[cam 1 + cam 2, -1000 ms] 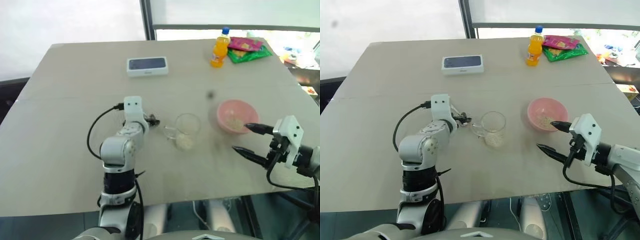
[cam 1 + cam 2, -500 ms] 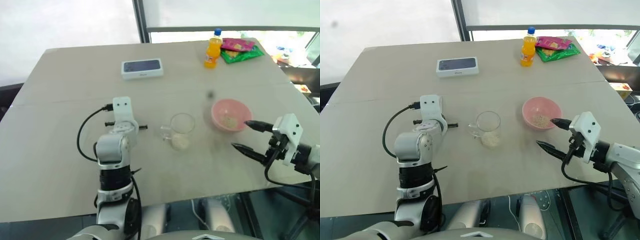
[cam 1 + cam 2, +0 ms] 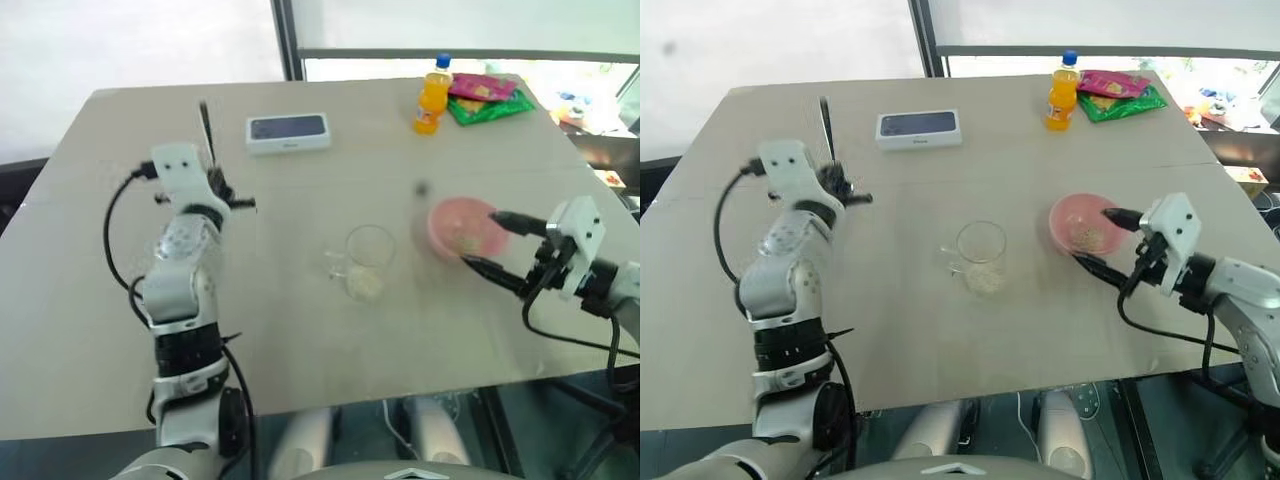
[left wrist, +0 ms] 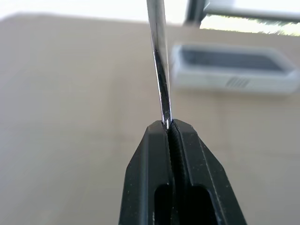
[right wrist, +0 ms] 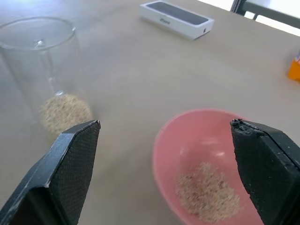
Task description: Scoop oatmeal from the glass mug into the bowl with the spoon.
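My left gripper [image 3: 218, 185] is raised over the table's left side, shut on the spoon's thin handle [image 4: 161, 79]. The spoon [image 3: 205, 125] stands upright above the fingers [image 4: 154, 154]; I cannot make out its head. The glass mug [image 3: 368, 250] stands mid-table to the right of that hand, with oatmeal [image 3: 365, 286] at its bottom. The pink bowl [image 3: 440, 215] sits right of the mug and holds some oat flakes [image 5: 208, 192]. My right gripper [image 3: 490, 243] is open at the bowl's near right side, one finger over the rim, one in front.
A white phone box [image 3: 290, 132] lies at the back of the table, to the right of the raised spoon. An orange bottle [image 3: 433, 95] and snack packets [image 3: 485, 97] stand at the back right. The table's front edge runs just below my right arm.
My left gripper has closed and risen up and to the left, away from the mug, carrying the spoon upright. My right gripper has edged forward to the bowl.
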